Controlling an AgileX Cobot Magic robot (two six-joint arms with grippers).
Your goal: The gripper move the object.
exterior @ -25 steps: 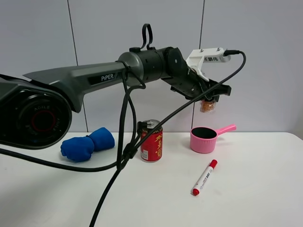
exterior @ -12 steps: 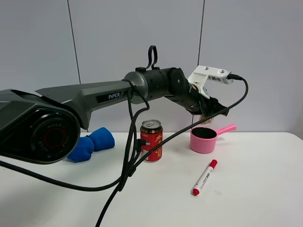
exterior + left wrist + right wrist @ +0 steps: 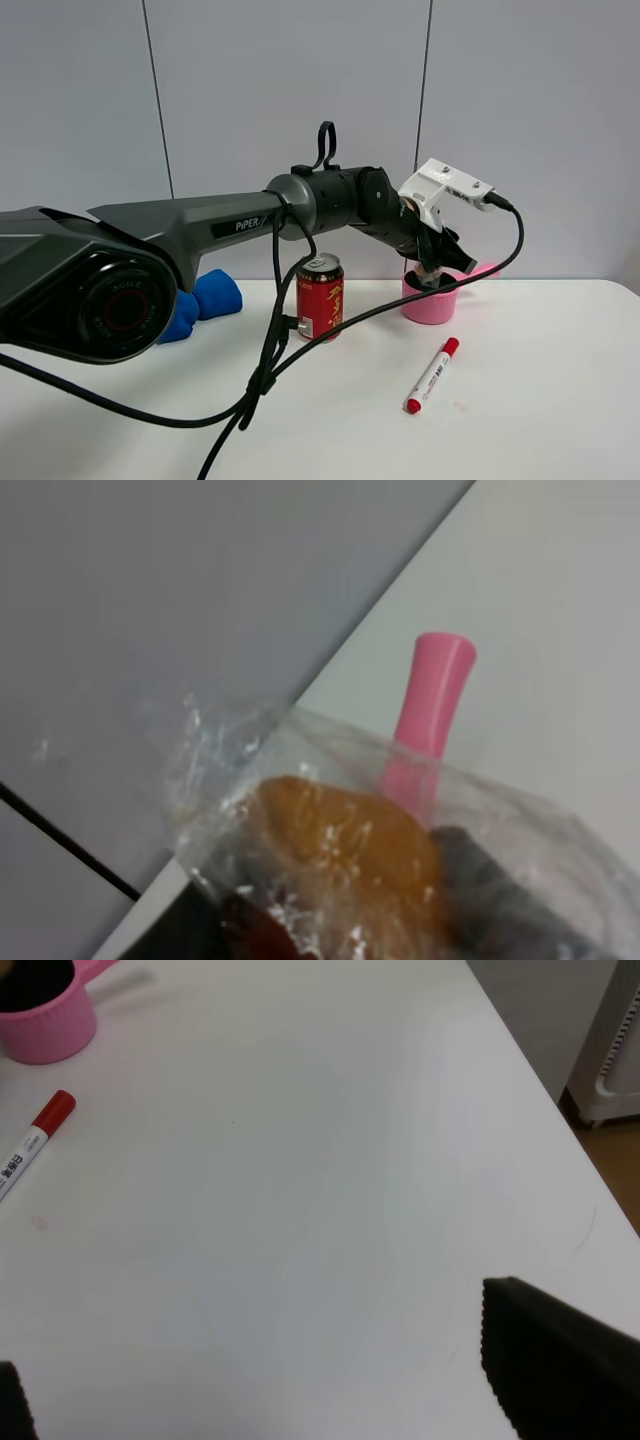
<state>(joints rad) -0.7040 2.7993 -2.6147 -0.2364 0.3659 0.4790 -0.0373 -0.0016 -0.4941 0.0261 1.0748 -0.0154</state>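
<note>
The object [image 3: 340, 850], a round golden-brown pastry in crinkly clear wrap, is clamped between the jaws of the left gripper [image 3: 437, 268]. No long axis can be made out on the pastry. In the left wrist view the loose wrapper is seen spreading out beyond the jaw tips. In the high view the object is held off the table [image 3: 540, 400], just above the pink scoop [image 3: 430, 300], whose handle [image 3: 432, 695] is seen behind the wrapper. The right gripper [image 3: 250, 1340] is spread wide over bare table, and nothing is held in it. A red can [image 3: 320, 297] stands beside the scoop.
</note>
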